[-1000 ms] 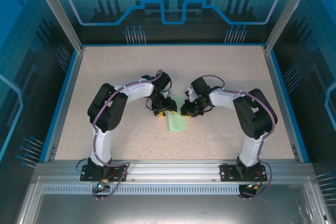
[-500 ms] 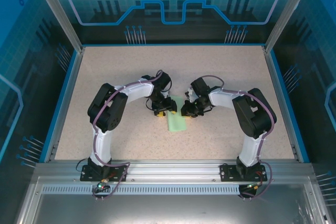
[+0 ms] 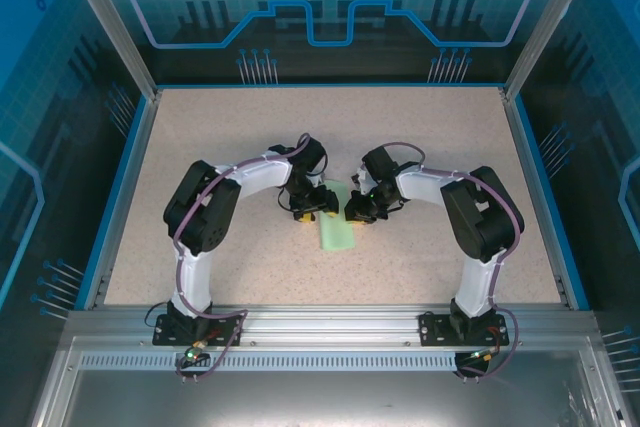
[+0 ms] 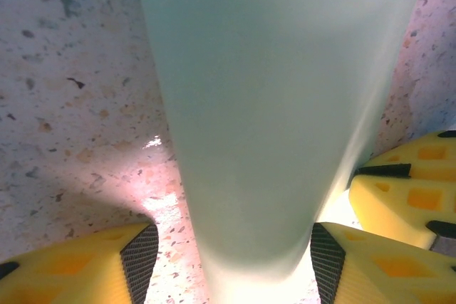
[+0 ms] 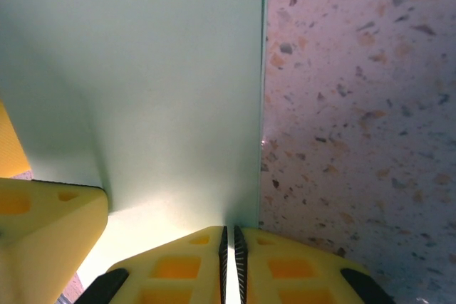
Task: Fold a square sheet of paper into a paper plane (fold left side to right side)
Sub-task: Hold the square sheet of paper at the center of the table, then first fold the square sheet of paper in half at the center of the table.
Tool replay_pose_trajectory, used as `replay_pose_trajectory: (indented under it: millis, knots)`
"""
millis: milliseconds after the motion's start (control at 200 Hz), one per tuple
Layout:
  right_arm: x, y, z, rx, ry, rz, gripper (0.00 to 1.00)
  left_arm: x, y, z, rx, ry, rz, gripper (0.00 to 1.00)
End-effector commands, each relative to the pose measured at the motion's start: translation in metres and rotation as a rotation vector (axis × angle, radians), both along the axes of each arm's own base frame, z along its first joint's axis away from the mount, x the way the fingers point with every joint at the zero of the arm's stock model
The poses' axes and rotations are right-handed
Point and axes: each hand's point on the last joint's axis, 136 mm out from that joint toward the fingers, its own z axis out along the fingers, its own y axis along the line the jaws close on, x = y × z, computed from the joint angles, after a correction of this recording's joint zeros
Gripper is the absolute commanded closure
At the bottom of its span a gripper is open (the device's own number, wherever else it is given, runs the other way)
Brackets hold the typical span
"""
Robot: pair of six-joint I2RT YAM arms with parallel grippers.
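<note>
The right pincer (image 5: 229,247) is clenching the right edge of the sheet of paper (image 3: 336,235) lying on the table (image 3: 200,147); the left pincer (image 4: 228,254) is straddling the sheet, released

Green paper (image 3: 337,235) on speckled table (image 3: 200,147)

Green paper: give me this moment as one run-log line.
paper: narrow green strip between the grippers | left gripper: open, straddling one side | right gripper: shut on paper near its edge
</note>
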Motion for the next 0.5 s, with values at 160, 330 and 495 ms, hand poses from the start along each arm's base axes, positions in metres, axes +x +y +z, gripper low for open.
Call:
replay_pose_trajectory:
  millis: [160,330,495]
  knots:
    - [-0.014,-0.006,-0.020,-0.079,0.059,0.026,0.85,0.002,0.023,0.034,0.037,-0.119,0.003,0.35]
    - [-0.016,-0.007,-0.022,-0.083,0.068,0.025,0.85,0.000,-0.001,0.054,-0.115,-0.116,-0.018,0.58]
    - [-0.017,-0.007,-0.022,-0.087,0.072,0.024,0.85,-0.006,-0.028,0.046,-0.226,-0.054,-0.047,0.73]
